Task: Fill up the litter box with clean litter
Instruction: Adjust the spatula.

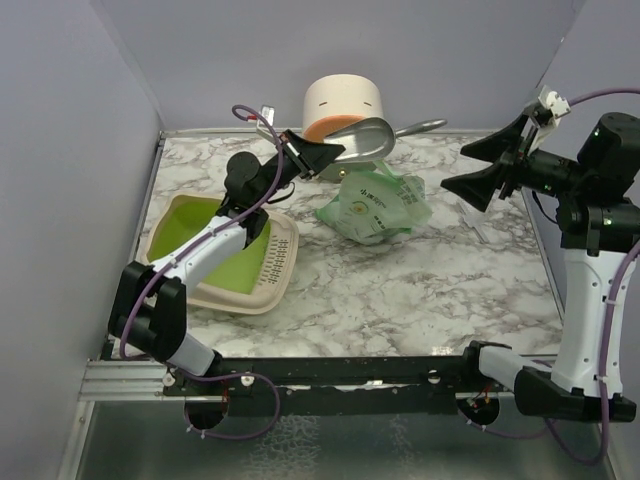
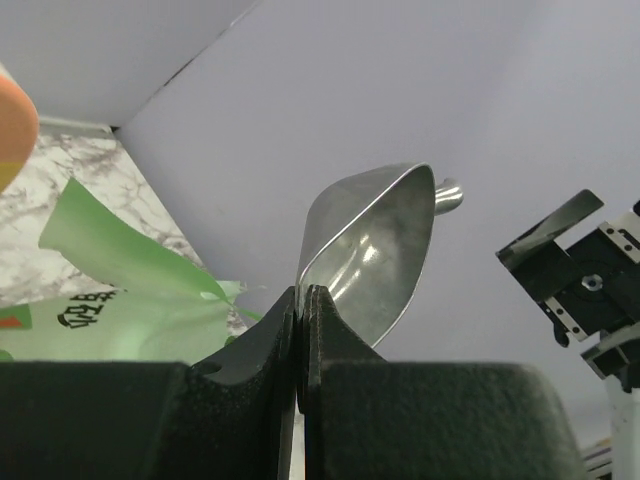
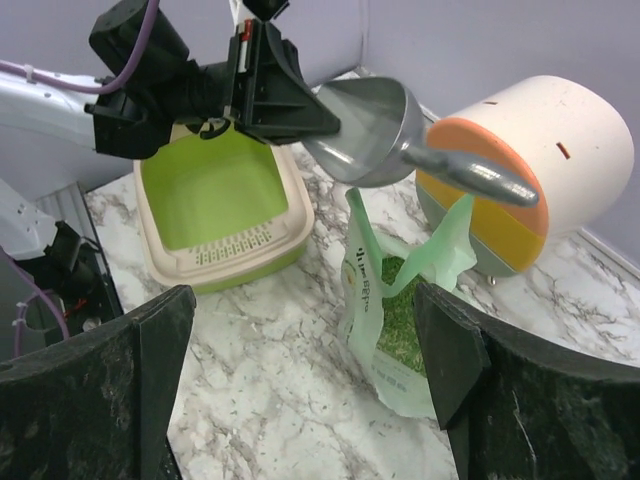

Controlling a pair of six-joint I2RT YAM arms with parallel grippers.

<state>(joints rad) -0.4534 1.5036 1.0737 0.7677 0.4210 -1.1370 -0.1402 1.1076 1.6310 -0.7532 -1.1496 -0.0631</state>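
Note:
The litter box (image 1: 281, 257) lies at the left, its lime-green floor (image 3: 210, 190) bare and its grid panel facing right. The mint-green bag (image 1: 375, 205) lies mid-table with its mouth open, and granules of litter (image 3: 402, 305) show inside, tinted green. My left gripper (image 1: 335, 153) is shut on the rim of a grey metal scoop (image 1: 368, 138) and holds it in the air above the bag. The scoop (image 2: 375, 250) looks empty. My right gripper (image 1: 455, 166) is open and empty, raised to the right of the bag, with its fingers (image 3: 150, 380) wide apart.
A cream cylinder (image 1: 342, 100) with an orange, yellow and teal face (image 3: 490, 215) stands at the back, just behind the scoop. Purple walls close in the back and both sides. Fine specks lie scattered on the marble table (image 1: 400, 290).

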